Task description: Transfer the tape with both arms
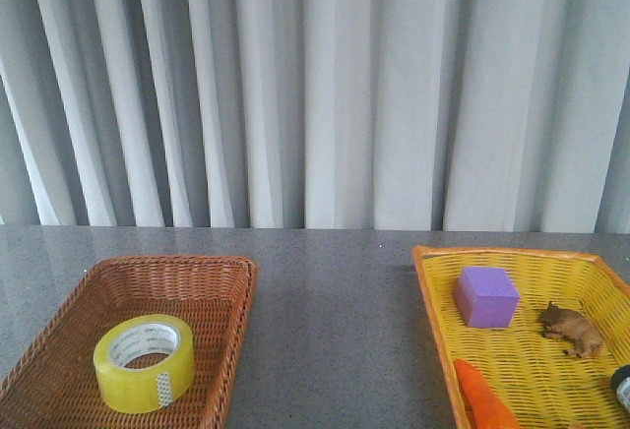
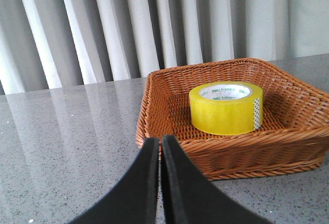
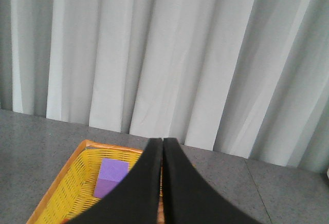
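Tape: wide translucent yellow packing-tape roll [image 1: 144,362] lies flat in brown wicker basket [image 1: 228,296], core up, ungrasped.
Left gripper [image 2: 160,147]: fingers pressed together, empty, facing the roll.
Right gripper [image 3: 162,149]: closed, empty, above yellow woven basket [image 3: 76,175].

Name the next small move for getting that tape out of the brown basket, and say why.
Probably open the left gripper: its jaws are pressed shut and it sits outside the brown basket, short of the tape, which lies flat and untouched inside. It likely needs to be open before reaching over the rim.

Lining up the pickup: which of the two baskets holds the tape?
The brown wicker basket on the left holds the tape; the yellow basket does not.
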Controlling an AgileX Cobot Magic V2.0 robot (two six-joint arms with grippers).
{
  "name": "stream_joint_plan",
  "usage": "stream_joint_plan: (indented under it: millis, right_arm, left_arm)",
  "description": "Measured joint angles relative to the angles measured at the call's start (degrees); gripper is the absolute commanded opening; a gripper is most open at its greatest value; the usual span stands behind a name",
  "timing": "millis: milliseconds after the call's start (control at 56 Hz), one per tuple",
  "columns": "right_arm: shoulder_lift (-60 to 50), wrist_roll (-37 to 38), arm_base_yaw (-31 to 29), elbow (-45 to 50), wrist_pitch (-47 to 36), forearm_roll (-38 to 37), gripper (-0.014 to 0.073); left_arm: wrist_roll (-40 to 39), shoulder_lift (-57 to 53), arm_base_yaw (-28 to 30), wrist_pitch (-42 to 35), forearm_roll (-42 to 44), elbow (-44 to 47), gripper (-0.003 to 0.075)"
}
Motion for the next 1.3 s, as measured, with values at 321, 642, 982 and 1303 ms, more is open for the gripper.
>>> stream_joint_plan:
  millis: [321,642,982,1303]
  right_arm:
    - [0.0,0.0,0.0,0.0,0.0,0.0,-0.0004]
    - [0.0,0.0,0.0,0.0,0.0,0.0,-0.0004]
    - [0.0,-5.2,0.0,0.0,1.99,12.55,-0.0004]
    - [-2.95,-15.89,0.0,7.61,-2.01,25.91,-0.0004]
  left_arm:
    - [0.0,0.0,0.0,0.0,0.0,0.0,-0.0006]
    - [0.0,0.0,0.0,0.0,0.0,0.0,-0.0006]
    - [0.0,0.0,0.0,0.0,0.0,0.0,-0.0005]
    - [0.0,0.0,0.0,0.0,0.0,0.0,-0.0005]
